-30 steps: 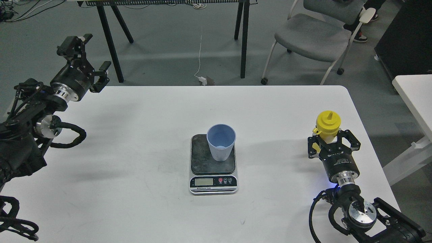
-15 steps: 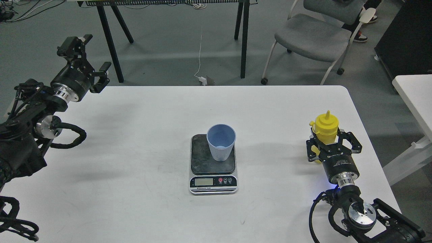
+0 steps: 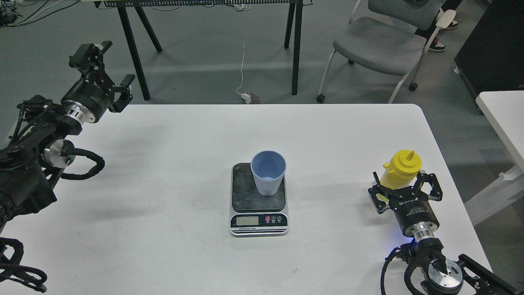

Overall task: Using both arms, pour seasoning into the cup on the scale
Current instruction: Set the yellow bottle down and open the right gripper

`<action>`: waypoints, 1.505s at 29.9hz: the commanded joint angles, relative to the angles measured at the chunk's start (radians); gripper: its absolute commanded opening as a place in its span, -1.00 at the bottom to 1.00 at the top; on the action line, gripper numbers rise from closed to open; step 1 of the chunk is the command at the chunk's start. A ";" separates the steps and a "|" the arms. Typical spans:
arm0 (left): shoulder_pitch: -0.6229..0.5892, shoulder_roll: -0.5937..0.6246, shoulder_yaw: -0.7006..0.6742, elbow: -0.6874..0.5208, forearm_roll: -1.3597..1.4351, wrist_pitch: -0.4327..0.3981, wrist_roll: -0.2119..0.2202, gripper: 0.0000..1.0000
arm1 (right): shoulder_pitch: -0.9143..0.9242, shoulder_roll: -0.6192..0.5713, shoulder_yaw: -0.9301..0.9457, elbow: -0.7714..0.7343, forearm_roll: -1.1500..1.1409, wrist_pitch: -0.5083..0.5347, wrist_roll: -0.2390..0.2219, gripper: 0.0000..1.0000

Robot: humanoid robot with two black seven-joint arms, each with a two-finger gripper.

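Note:
The yellow seasoning bottle is near the table's right edge, tilted a little to the right. My right gripper is open around its lower body from the near side, hiding its base. The light blue cup stands upright on the dark plate of the scale at the table's middle, well left of the bottle. My left gripper is open and empty, held above the table's far left corner.
The white table has its right edge just beyond the bottle. A grey chair and black table legs stand on the floor behind. A second white table is at the far right.
My right gripper has moved down and toward me with the bottle, slightly rightward. The bottle now tilts to the right. The left arm, cup and scale have not moved.

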State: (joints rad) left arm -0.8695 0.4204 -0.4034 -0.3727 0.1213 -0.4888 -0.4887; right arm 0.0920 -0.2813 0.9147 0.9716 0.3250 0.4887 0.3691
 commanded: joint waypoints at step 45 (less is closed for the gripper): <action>0.010 0.037 -0.002 0.002 0.000 0.000 0.000 0.98 | 0.824 -0.323 -0.369 -0.374 0.057 0.000 -0.027 0.98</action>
State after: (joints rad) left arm -0.8591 0.4536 -0.4033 -0.3725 0.1212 -0.4887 -0.4887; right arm 0.9040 -0.6370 0.5495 0.5717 0.3438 0.4887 0.3462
